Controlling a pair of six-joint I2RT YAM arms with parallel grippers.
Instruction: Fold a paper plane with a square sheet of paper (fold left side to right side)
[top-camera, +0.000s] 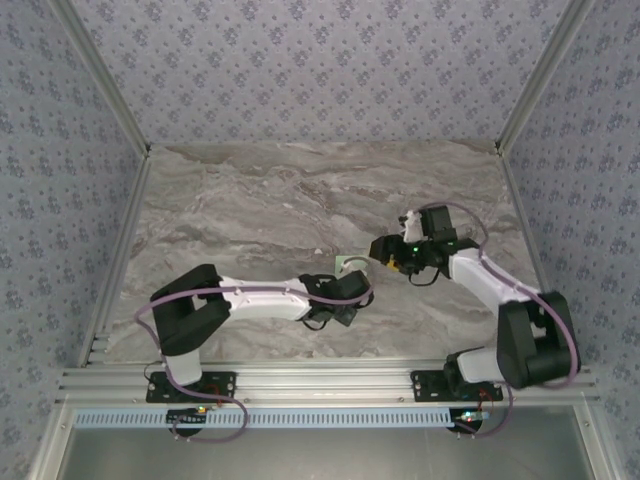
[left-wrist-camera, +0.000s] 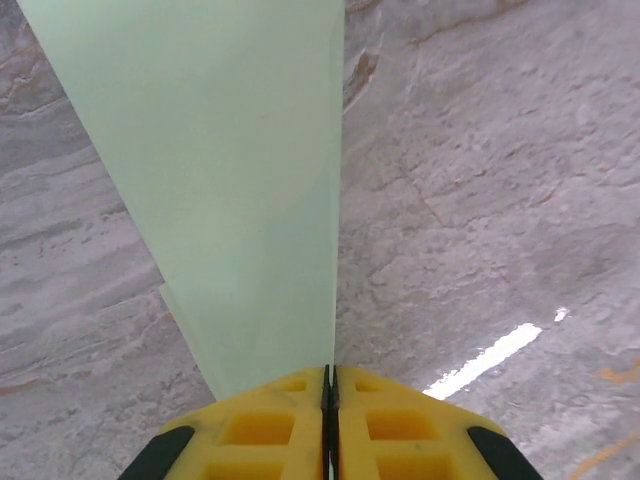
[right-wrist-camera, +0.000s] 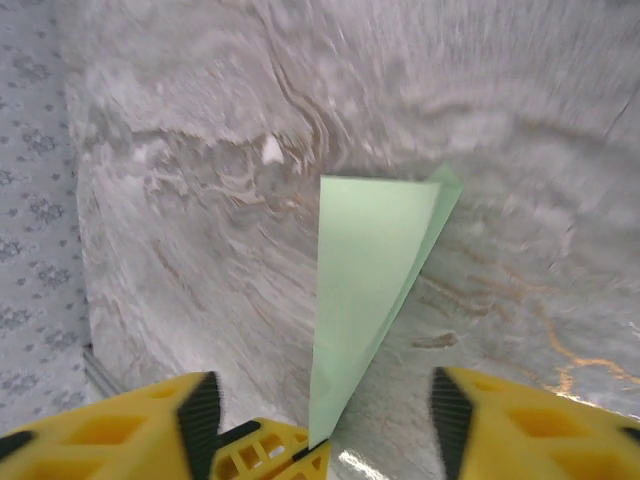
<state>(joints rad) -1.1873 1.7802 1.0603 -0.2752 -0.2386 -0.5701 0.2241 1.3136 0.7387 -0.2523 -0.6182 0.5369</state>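
Observation:
The square sheet of paper is folded into a narrow, pale green paper plane (left-wrist-camera: 230, 180) that stands on edge above the marble table. My left gripper (left-wrist-camera: 330, 385) is shut on its near end, and the sheet rises from between the yellow fingers. From above, the paper plane (top-camera: 347, 265) is a small green patch at the tip of the left gripper (top-camera: 350, 287). My right gripper (top-camera: 388, 250) hovers just to its right. In the right wrist view the right gripper (right-wrist-camera: 325, 430) is open, and the paper plane (right-wrist-camera: 370, 270) stands between its spread fingers, apart from both pads.
The marble tabletop (top-camera: 300, 200) stretches out bare behind both arms. Patterned walls (top-camera: 320, 60) close it in at the back and sides. A metal rail (top-camera: 330, 385) runs along the near edge by the arm bases.

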